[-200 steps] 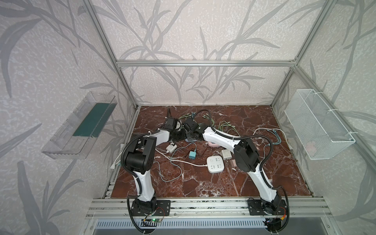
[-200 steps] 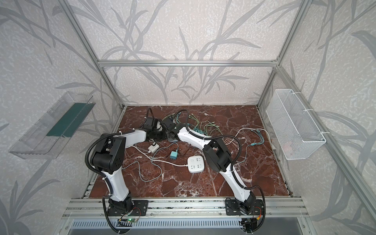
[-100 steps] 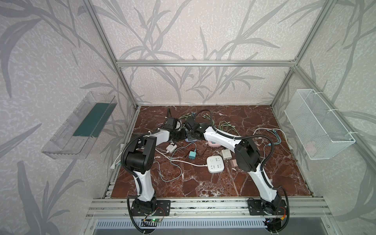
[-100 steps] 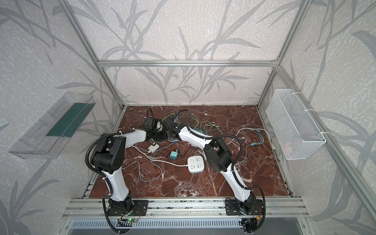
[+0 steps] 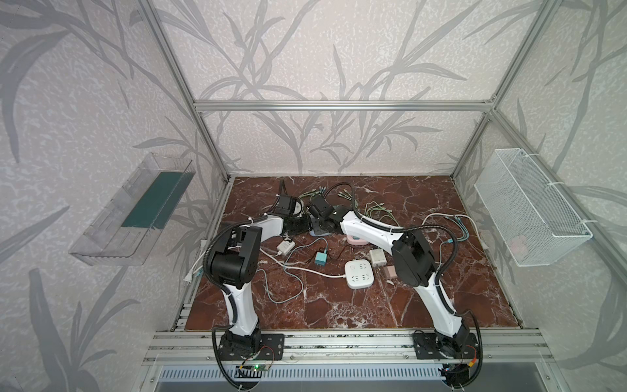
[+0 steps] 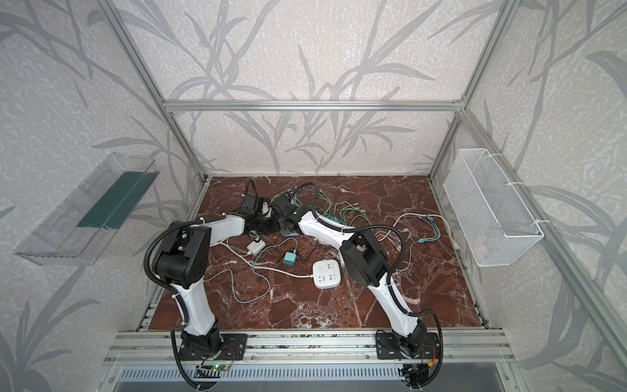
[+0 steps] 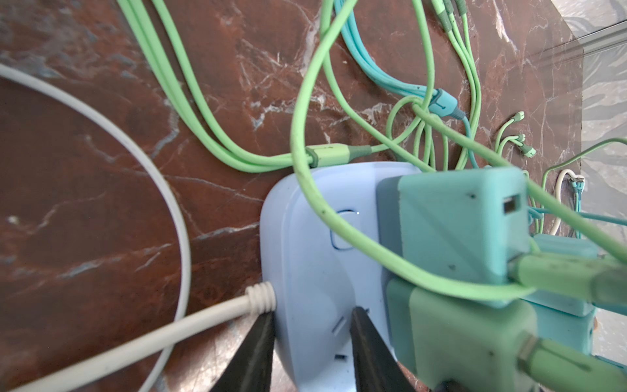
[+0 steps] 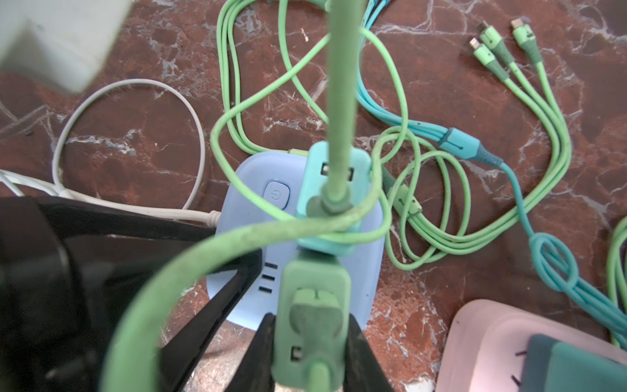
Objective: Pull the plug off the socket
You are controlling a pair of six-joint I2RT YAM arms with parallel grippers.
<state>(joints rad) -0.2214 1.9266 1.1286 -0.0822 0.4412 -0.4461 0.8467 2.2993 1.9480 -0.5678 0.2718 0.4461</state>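
The green plug (image 8: 314, 288) stands on the top face of the pale blue socket (image 8: 244, 176). It is clamped between the two black fingers of the right end effector (image 8: 310, 325), one finger pressed against each flank. In the left wrist view its base sits against the socket's face. Just beyond the right end effector's fingertips a teal plug (image 8: 359, 163) stands on the same socket, just beside the green one. The left end effector (image 7: 312, 314) is closed on the socket's edge. One finger is outside the wall, just beside where the white cord (image 7: 176, 319) enters, and the other is on the top face near the green plug. Green cables (image 8: 424, 237) loop over both plugs and spread across the bench (image 8: 441, 85) beyond the fingertips. A pink socket (image 8: 502, 339) lies near the right end effector's side. In both top views the two end effectors meet tip to tip, and a white power strip (image 5: 359, 273) lies well apart from them, beside the right arm's elbow.
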